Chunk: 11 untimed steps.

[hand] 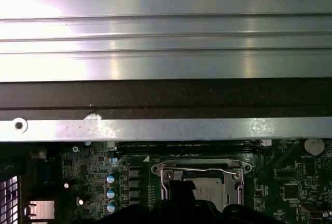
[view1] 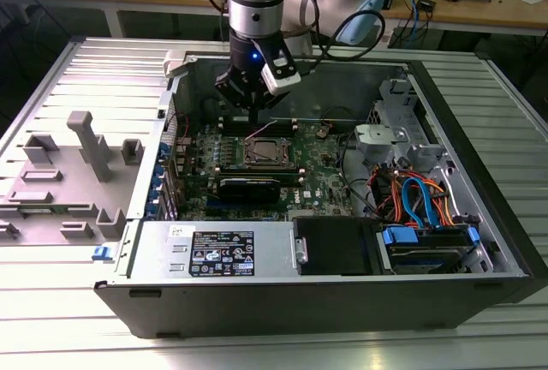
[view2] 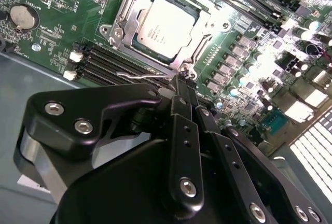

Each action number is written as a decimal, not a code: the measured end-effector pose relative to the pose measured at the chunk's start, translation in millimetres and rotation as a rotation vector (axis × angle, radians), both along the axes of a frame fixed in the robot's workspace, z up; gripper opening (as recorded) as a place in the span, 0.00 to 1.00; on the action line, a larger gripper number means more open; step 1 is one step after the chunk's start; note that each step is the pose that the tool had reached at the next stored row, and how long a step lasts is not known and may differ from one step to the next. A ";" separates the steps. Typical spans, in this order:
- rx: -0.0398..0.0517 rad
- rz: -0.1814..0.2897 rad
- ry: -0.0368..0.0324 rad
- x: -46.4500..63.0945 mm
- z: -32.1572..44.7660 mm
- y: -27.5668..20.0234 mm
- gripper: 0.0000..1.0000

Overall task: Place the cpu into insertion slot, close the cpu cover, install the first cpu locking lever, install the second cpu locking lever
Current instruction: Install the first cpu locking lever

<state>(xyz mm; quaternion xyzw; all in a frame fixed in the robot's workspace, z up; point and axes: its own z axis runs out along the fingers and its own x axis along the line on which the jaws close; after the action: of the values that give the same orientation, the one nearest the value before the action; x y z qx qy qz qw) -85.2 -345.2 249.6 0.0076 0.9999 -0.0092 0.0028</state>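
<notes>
Matte black gripper [view2: 182, 85]: fingers [view2: 179, 130] pressed together, tips meeting the end of a thin wire lever [view2: 140, 75]; cannot tell whether they grip it. Beyond, the square silver cpu [view2: 165, 24] sits in the slot [view2: 136, 41], framed flat by the metal cover [view2: 207, 29]. In the exterior view it lies at centre frame on the green board [view1: 321, 183].

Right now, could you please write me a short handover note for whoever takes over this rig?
Gripper: shut, with its tips at a corner of the socket, meeting the end of a thin wire lever. I cannot tell whether the lever is pinched.
Chip: lying flat in the socket.
Cover: down over the chip's edges.
Done: chip placed, cover closed.
Left: the lever by the gripper sticks out beside the socket and looks unlatched. The other lever's state is unclear.
</notes>
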 end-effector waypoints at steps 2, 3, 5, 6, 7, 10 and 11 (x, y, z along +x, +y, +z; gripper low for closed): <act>0.0001 -0.001 -0.0003 0.1 -2.2 0.0 0.11; 0.0000 -0.002 -0.0003 0.1 -3.2 0.1 0.11; -0.0002 -0.003 -0.0002 0.6 -5.3 0.8 0.11; -0.0001 -0.003 -0.0002 1.0 -5.8 1.1 0.11; 0.0001 -0.004 -0.0004 1.7 -6.4 1.4 0.11; -0.0002 -0.004 -0.0002 2.0 -6.7 1.5 0.11; 0.0000 -0.004 -0.0002 2.0 -6.8 1.5 0.11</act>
<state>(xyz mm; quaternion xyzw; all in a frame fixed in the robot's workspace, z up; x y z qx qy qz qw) -83.2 -343.7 242.7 0.0094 0.9999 -0.0092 0.0029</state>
